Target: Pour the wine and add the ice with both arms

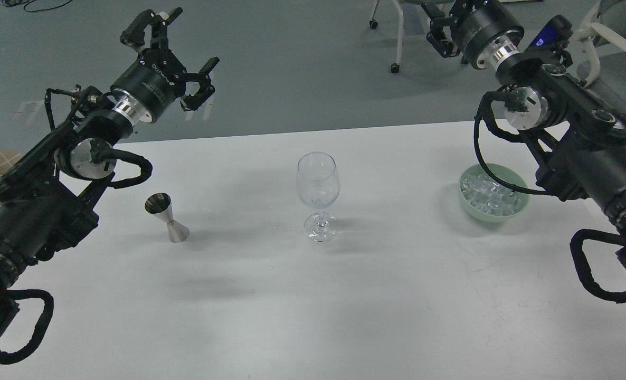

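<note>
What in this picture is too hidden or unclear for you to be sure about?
Head view only:
- Right gripper: dark, partly cut off by the top edge; open or shut is unclear.
- Jigger: its cup faces away, so whether it holds wine cannot be seen.
- Wine glass: clear on clear; any liquid inside is too faint to tell.
- Ice: the right arm's cable crosses the green bowl, hiding part of the heap.

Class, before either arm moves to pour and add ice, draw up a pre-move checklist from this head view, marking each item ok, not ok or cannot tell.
1. Wine glass upright, mid-table: ok.
2. Steel jigger upright, left of the glass: ok.
3. Liquid in the jigger: cannot tell.
4. Ice heaped in the green bowl, right of the glass: ok.
5. Left gripper jaws spread, empty, raised: ok.
6. Right gripper jaws: cannot tell.
</note>
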Available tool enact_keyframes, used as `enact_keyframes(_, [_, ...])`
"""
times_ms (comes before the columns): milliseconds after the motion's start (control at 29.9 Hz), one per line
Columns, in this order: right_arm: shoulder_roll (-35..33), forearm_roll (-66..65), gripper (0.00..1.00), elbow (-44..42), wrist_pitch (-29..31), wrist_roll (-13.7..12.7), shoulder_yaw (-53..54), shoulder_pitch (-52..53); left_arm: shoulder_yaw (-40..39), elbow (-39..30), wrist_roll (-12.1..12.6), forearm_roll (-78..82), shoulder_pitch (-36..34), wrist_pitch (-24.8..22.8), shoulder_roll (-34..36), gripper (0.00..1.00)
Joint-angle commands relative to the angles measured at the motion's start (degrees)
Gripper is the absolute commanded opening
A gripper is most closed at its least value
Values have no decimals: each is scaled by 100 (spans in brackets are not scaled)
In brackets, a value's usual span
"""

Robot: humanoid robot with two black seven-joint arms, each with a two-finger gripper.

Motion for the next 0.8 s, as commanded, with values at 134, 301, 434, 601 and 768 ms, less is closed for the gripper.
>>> enact_keyframes(134, [18, 4, 100, 0, 0, -13, -5, -9, -278, -1933, 399, -831, 1067, 585, 1304, 98])
enact_keyframes(301, [9, 4, 100, 0, 0, -22, -13, -35, -575, -3006, 610, -2025, 2112, 787, 2359, 97])
enact_keyframes(434, [27, 4, 100, 0, 0, -22, -13, -44, -998, -3385, 628, -2326, 2746, 963, 2703, 96])
enact_keyframes(601, [53, 4, 100, 0, 0, -31, -31, -27, -1620, -4210, 628, -2783, 4115, 911, 2967, 97])
enact_keyframes(768, [36, -4, 100, -8, 0, -31, -31, -44, -2649, -4729, 698, -2854, 5609, 867, 2801, 99])
